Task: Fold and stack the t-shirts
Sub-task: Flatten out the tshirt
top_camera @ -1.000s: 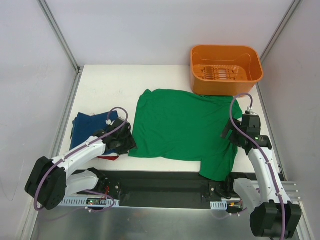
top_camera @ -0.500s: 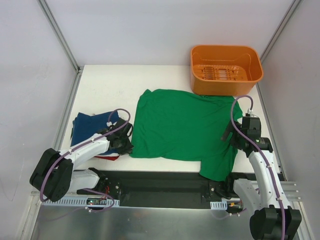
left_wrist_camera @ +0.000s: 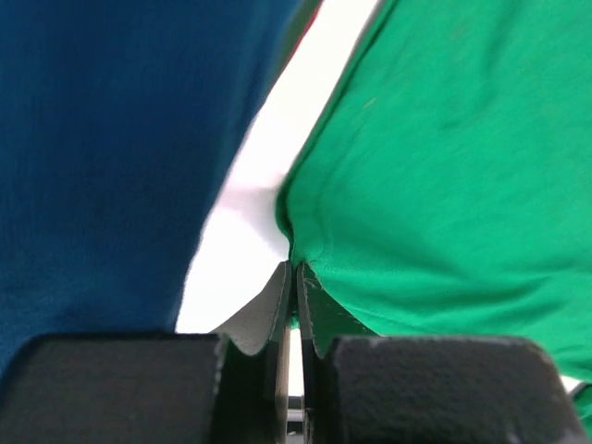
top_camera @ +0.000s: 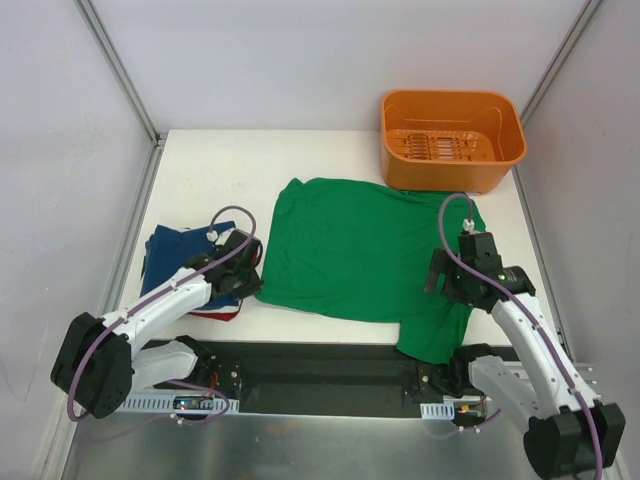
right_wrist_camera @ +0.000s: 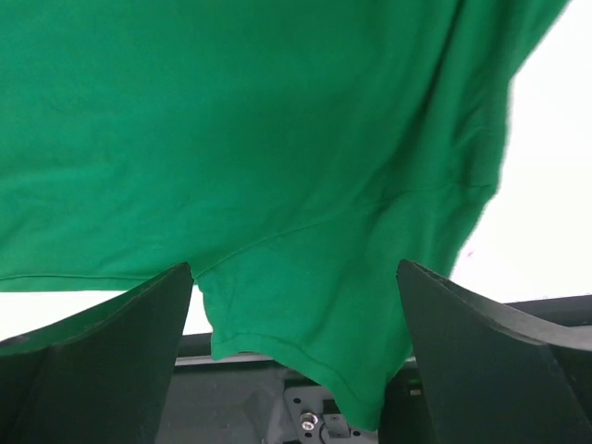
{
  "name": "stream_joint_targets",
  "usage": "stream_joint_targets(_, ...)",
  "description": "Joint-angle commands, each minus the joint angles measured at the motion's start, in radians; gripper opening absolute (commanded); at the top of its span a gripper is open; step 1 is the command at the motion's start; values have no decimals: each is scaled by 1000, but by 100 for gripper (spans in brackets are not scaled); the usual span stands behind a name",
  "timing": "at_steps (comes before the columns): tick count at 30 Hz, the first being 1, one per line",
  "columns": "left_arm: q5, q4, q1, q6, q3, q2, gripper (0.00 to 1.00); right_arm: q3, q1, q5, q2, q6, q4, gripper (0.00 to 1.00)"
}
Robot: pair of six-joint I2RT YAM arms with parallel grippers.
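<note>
You are viewing the green t-shirt [top_camera: 360, 250] as it is lying spread flat across the middle of the white table [top_camera: 220, 170], its far right corner reaching the foot of the orange basket [top_camera: 452, 140] and its near right part, sleeve included, hanging over the table's near edge onto the black base strip [top_camera: 330, 365]. Your left gripper [left_wrist_camera: 294, 282] is sitting at the shirt's near left corner with its jaws pressed together, and the wrist view is showing the green hem running into the closed tips, so it is pinching that corner. Just left of it, a narrow band of bare tabletop is separating the green edge from the navy t-shirt [top_camera: 175, 250], which is lying on the table's left side with a red edge [top_camera: 215, 315] peeking out along its near side. Your right gripper [right_wrist_camera: 296, 277] is hovering over the shirt's near right area, jaws spread wide and gripping nothing; the hem and sleeve are showing between them. Open white surface is showing behind the shirt's far edge and to the left of the basket.
</note>
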Motion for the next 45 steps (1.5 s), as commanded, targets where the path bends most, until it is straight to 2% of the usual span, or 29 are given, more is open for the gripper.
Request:
stream_joint_targets(1, -91, -21, 3, 35, 97, 44, 0, -27, 32, -14, 120, 93, 26, 97)
stream_joint_targets(6, -110, -19, 14, 49, 138, 87, 0, -12, 27, -30, 283, 73, 124, 97)
stream_joint_targets(11, -134, -18, 23, 50, 178, 130, 0, 31, -89, -29, 502, -10, 220, 97)
stream_joint_targets(13, -150, -18, 29, 55, 197, 147, 0, 74, -129, -54, 587, -45, 234, 97)
stream_joint_targets(17, -148, -15, 57, 81, 238, 184, 0, 161, -134, -128, 711, -76, 270, 97)
stream_joint_targets(23, -134, -5, 90, 115, 299, 247, 0, 319, -131, -125, 848, -70, 290, 97)
stream_joint_targets(27, -107, 2, 91, 118, 306, 255, 0, 298, -112, -85, 765, -60, 243, 97)
stream_joint_targets(30, -79, 13, 91, 121, 293, 245, 0, 242, -74, 28, 632, -45, 171, 97)
stream_joint_targets(33, -65, 18, 91, 119, 272, 223, 0, 151, -63, 79, 465, 18, 93, 97)
stream_joint_targets(36, -58, 22, 89, 121, 243, 195, 0, 53, -110, 130, 258, 107, -11, 97)
stream_joint_targets(38, -52, 27, 87, 119, 229, 178, 0, -4, -173, 87, 173, 159, -42, 97)
stream_joint_targets(42, -36, 35, 86, 115, 204, 149, 0, -102, -197, 29, -17, 234, -104, 97)
stream_joint_targets(45, -30, 36, 86, 118, 201, 140, 0, -130, -200, -5, -31, 248, -142, 97)
